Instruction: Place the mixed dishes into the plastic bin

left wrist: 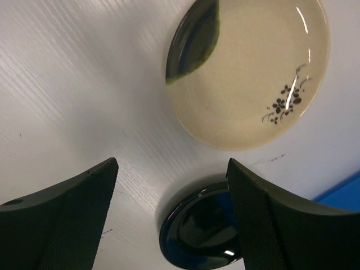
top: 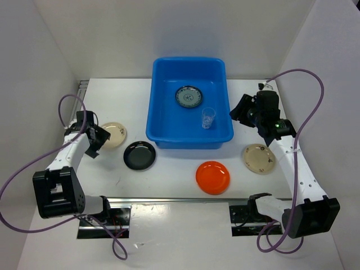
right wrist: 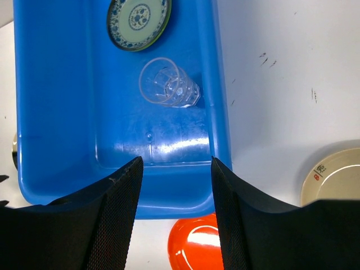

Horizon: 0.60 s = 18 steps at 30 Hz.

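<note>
A white table (top: 169,180), faintly scuffed and brightly, evenly lit, is boxed in by a plain white back wall (top: 169,28), left wall (top: 28,67) and right wall (top: 332,45), with a metal rail (top: 180,199) along its near edge.

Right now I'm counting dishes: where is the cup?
In the top view, the cup sits inside the bin, toward its right wall, beside the patterned plate.

left tool (left wrist: 171,174) agape, right tool (right wrist: 175,169) agape
</note>
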### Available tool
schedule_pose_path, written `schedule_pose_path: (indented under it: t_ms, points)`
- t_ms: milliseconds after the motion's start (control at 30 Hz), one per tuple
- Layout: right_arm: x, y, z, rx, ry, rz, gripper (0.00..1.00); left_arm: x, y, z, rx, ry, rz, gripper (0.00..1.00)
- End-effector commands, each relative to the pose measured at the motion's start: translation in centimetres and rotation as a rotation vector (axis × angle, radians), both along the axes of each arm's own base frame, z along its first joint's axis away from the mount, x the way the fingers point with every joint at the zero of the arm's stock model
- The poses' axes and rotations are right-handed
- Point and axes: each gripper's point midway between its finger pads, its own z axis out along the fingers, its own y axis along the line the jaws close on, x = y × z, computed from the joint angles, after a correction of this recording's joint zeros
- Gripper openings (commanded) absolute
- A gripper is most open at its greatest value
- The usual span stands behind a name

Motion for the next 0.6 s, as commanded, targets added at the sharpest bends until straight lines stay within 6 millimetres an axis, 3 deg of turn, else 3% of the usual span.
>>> schedule_pose_path:
  t_ms: [0, 233, 367, 567]
  points:
    - [-0.2, 0.3, 1.6, 0.008, -0.063, 0.013, 0.58, 0.9, 0.3, -1.3, -0.044, -0.018, 0.078, 0.84]
    - [-0.3, 0.2, 1.4, -0.001, -0.056, 0.018, 0.58, 1.5, 0.2, -3.6, -0.099, -0.013, 0.187, 0.73]
    - [-0.2, 0.2, 1.3, -0.010, -0.048, 0.022, 0.58, 2.7, 0.5, -3.6, -0.106, -0.065, 0.230, 0.68]
    - [-0.1, 0.2, 1.0, -0.019, -0.041, 0.027, 0.58, 2.8, 0.8, -4.6, -0.110, -0.056, 0.280, 0.64]
